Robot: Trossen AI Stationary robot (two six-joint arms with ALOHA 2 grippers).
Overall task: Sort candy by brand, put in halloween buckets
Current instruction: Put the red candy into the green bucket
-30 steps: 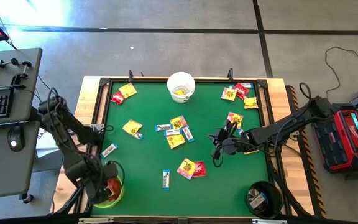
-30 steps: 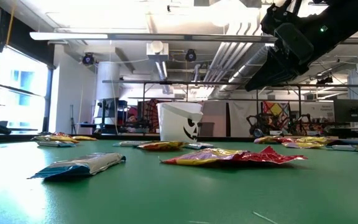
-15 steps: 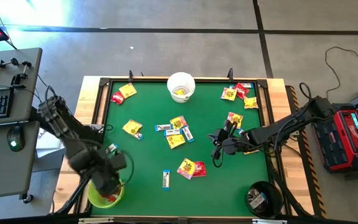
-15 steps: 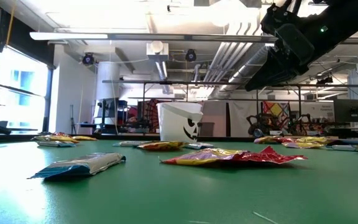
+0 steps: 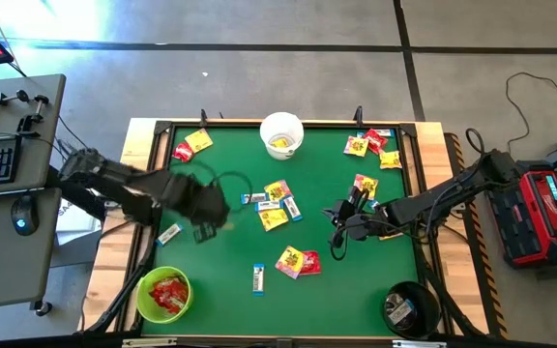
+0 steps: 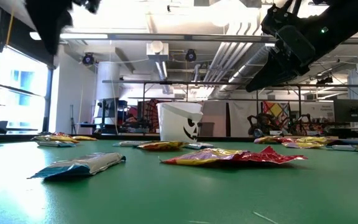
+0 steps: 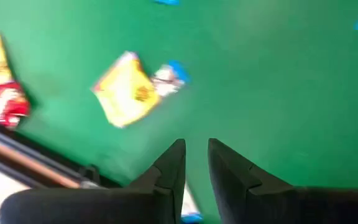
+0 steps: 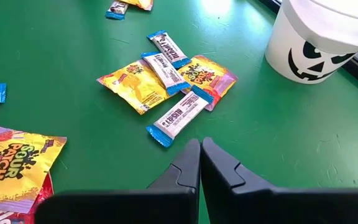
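2 claws are at work over the green counter (image 5: 230, 290): my left claw (image 7: 196, 163), fingers a little apart and empty, hangs above a yellow packet (image 7: 126, 98) beside a small blue-and-white piece (image 7: 169, 73). My right claw (image 8: 200, 163), pressed together and empty, hovers near the centre. Risk: pinching both neighbours at once would mix brands in the white bucket.

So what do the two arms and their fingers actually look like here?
Both arms are dark, jointed links with black cables looping alongside. The left gripper and the right gripper each end in two matte black, wedge-shaped fingers tapering to narrow tips. No markings are visible.
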